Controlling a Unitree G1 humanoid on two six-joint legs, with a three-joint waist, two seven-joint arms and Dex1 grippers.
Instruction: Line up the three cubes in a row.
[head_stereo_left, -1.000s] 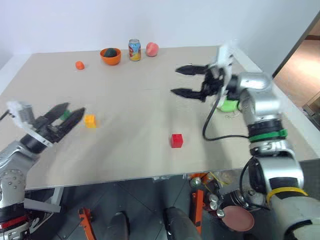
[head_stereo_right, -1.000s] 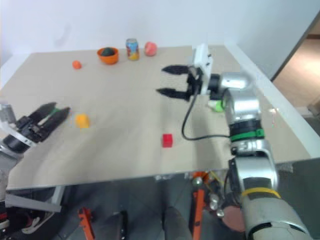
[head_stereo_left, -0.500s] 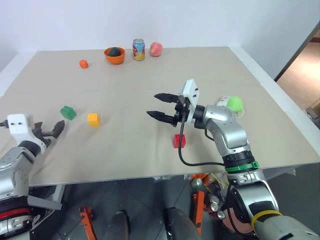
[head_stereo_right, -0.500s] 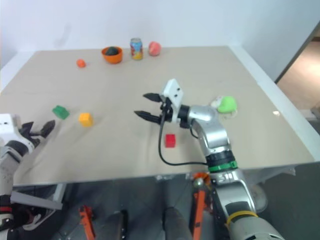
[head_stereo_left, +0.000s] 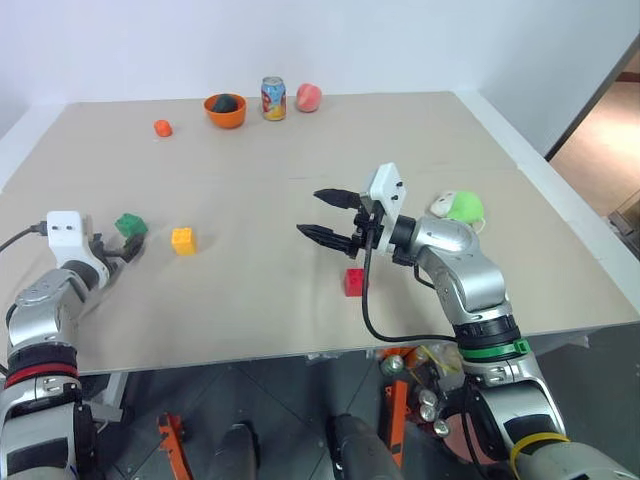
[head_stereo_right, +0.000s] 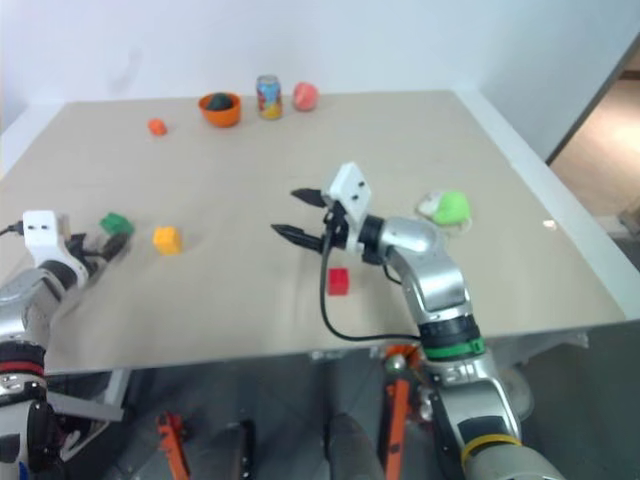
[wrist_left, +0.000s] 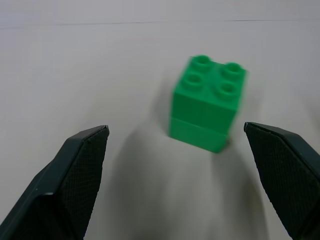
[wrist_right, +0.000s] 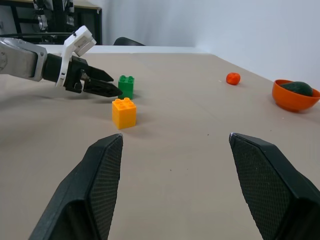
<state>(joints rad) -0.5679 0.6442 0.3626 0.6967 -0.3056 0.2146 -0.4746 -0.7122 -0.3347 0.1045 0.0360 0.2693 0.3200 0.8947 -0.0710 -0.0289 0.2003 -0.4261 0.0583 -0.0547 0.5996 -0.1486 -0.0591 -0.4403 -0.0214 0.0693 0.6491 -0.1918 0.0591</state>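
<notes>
At mid-left of the beige bench (head_stereo_left: 250, 300), my left end effector (head_stereo_left: 128, 246) is spread wide just before the small green studded plastic cube (head_stereo_left: 130, 224), with the yellow studded cube (head_stereo_left: 182, 240) beside it. My right end effector (head_stereo_left: 327, 213) hovers spread above the red studded cube (head_stereo_left: 354, 282) at centre. An orange bowl (head_stereo_left: 224, 110) and drink can (head_stereo_left: 271, 99) lie close together, a lime-green plush toy (head_stereo_left: 462, 207) well apart.
</notes>
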